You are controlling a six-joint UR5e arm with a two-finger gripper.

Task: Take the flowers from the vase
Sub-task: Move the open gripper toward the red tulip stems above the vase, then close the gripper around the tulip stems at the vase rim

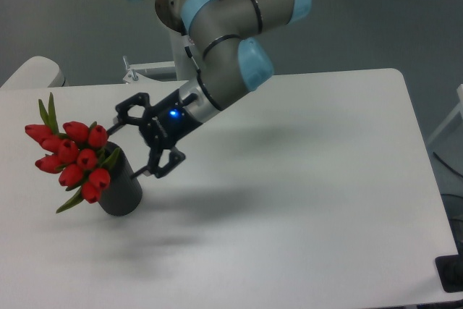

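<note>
No readable writing anywhere in view. There's a small red-and-white sticker on my base column [191, 40], but it's too small to read. A blue LED is lit on my wrist just behind the tool.

My tool [132, 145] is apart, fingers spread wide, nothing between them. It's tilted down and to the left, hanging above the tabletop [304, 179], just to the right of the vase [123, 189]. The lower fingertip is near the vase rim; I can't tell if it's touching.

The red tulips [72, 158] sit in the dark cylindrical vase at the left side of the tabletop, the bunch leaning out to the left. Stems are hidden inside the vase, and the buds cover most of the mouth. A green leaf pokes up at the top left and another hangs at the lower left.

My upper arm is cut off at the top edge. There's a dark object at the bottom right corner, cropped, can't identify it. A pale rounded thing at the far left edge is also cropped.
</note>
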